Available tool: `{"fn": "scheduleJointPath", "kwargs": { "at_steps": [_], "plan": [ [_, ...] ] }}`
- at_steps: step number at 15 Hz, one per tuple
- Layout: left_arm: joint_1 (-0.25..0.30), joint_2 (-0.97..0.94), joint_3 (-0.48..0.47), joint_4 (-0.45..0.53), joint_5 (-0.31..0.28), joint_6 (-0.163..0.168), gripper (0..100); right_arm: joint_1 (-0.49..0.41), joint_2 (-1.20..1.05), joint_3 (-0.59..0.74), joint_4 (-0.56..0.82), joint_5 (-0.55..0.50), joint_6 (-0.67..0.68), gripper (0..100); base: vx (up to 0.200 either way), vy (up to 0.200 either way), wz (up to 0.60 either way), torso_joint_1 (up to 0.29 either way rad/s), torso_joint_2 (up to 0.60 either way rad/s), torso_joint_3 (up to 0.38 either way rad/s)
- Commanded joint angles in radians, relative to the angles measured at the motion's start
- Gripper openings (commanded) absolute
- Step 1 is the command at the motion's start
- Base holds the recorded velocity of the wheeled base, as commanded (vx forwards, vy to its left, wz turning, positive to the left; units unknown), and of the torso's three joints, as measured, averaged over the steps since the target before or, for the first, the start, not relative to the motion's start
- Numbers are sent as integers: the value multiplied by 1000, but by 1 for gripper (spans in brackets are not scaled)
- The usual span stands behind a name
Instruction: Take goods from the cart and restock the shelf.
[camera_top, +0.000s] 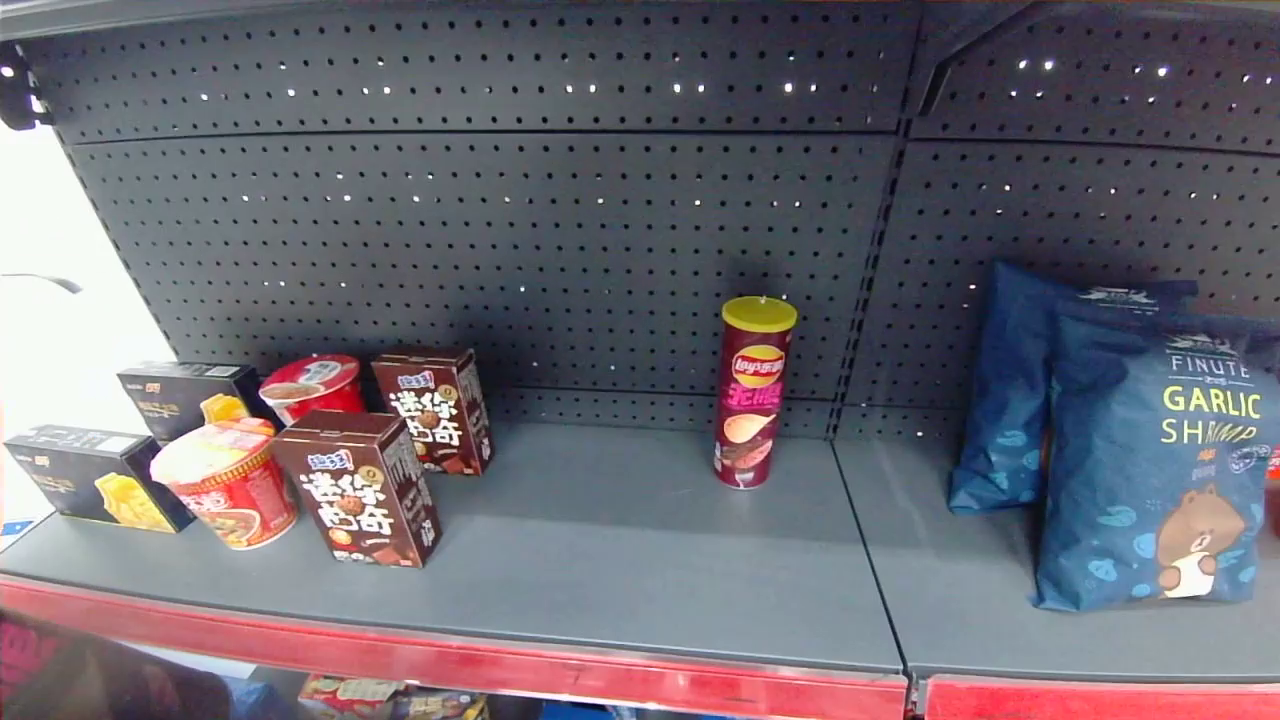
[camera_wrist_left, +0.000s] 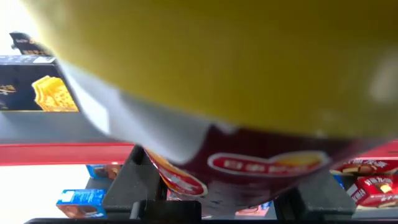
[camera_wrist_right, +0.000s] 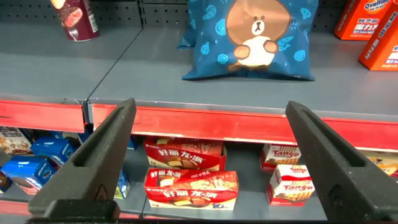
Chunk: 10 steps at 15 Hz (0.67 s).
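Note:
A chips can with a yellow lid (camera_wrist_left: 249, 68) and maroon body looms close in the left wrist view, held between the dark fingers (camera_wrist_left: 127, 186) of my left gripper (camera_wrist_left: 224, 190), which is shut on it below the grey shelf (camera_top: 620, 560). A matching chips can (camera_top: 752, 392) stands upright at the shelf's back middle. My right gripper (camera_wrist_right: 211, 109) is open with nothing between its fingers, in front of the shelf's red front edge (camera_wrist_right: 205, 118), facing a blue garlic shrimp bag (camera_wrist_right: 252, 37).
On the shelf's left stand brown boxes (camera_top: 360, 488), red noodle cups (camera_top: 228, 483) and black boxes (camera_top: 95, 478). Two blue snack bags (camera_top: 1150, 470) lean at the right. Bare shelf lies around the standing can. Red and blue boxes (camera_wrist_right: 189, 186) stand on the lower shelf.

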Motion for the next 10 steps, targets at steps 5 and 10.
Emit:
{"fn": "scheduleJointPath", "kwargs": {
  "at_steps": [5, 10],
  "plan": [
    [5, -40, -18, 1, 3, 6, 0, 0, 1, 0, 0, -1, 0, 100, 0, 0, 0, 0, 0, 0],
    [5, -98, -9, 24, 3, 6, 0, 0, 1, 0, 0, -4, -2, 100, 0, 0, -360, 0, 0, 1]
  ]
}}
